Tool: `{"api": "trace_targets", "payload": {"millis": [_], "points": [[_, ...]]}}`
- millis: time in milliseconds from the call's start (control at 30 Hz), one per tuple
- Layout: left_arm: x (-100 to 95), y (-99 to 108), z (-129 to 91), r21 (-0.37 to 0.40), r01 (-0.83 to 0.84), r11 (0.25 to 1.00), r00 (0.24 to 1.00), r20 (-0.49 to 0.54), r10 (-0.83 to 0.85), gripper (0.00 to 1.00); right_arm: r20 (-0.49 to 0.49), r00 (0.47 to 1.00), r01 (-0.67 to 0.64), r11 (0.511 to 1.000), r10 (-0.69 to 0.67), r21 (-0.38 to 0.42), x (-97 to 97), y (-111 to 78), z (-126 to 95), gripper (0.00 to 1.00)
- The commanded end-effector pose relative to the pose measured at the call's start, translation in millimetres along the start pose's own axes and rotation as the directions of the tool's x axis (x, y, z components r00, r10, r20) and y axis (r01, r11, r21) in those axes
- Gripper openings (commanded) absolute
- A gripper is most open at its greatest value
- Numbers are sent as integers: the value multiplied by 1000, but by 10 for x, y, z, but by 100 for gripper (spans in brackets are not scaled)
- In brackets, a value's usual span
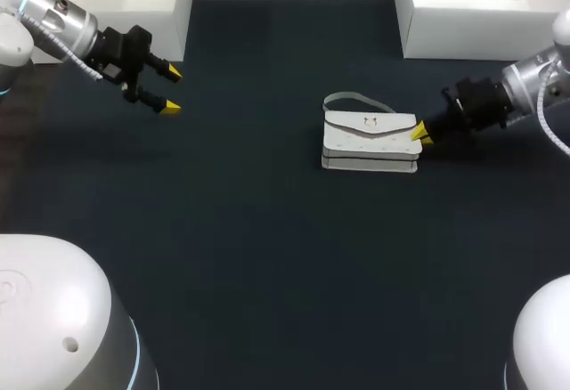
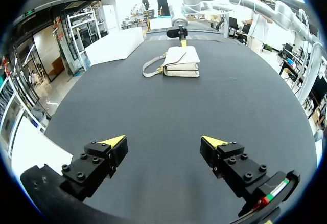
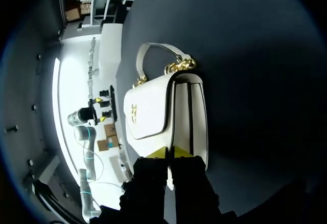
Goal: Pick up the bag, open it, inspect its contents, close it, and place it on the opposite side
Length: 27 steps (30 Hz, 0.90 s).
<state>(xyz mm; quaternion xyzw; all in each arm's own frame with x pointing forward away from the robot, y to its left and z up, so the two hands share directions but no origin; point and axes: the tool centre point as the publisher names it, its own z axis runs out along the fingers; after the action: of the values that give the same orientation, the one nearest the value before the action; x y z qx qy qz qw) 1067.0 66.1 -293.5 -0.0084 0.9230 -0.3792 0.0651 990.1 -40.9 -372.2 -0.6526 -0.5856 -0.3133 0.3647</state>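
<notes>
A white handbag (image 1: 370,141) (image 2: 181,61) with a strap and a gold clasp lies flat right of the table's middle. It also shows far ahead of my left gripper. My right gripper (image 1: 420,134) is at the bag's right end. Its yellow tips (image 3: 169,153) are pressed together on the edge of the bag (image 3: 153,106) where the flap meets the body. My left gripper (image 1: 169,89) hangs above the table's far left, well away from the bag. Its fingers stand wide apart with nothing between them (image 2: 163,142).
A white box (image 1: 116,7) stands at the back left and another white box (image 1: 481,7) at the back right. Dark tabletop (image 1: 249,256) spreads around the bag on every side.
</notes>
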Motion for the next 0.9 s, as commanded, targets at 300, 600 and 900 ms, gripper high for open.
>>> {"api": "trace_targets", "payload": {"millis": [300,600,900], "points": [[-4,11,9,4,-1,1000,1000,1,1,100,1,1000,13,1000,-13,-14,26,-35,17,0],[-4,11,9,4,-1,1000,1000,1,1,100,-55,998,44,998,-42,36,164,-25,305,7],[-4,11,9,4,-1,1000,1000,1,1,100,-55,997,51,996,-47,71,247,18,491,42]]}}
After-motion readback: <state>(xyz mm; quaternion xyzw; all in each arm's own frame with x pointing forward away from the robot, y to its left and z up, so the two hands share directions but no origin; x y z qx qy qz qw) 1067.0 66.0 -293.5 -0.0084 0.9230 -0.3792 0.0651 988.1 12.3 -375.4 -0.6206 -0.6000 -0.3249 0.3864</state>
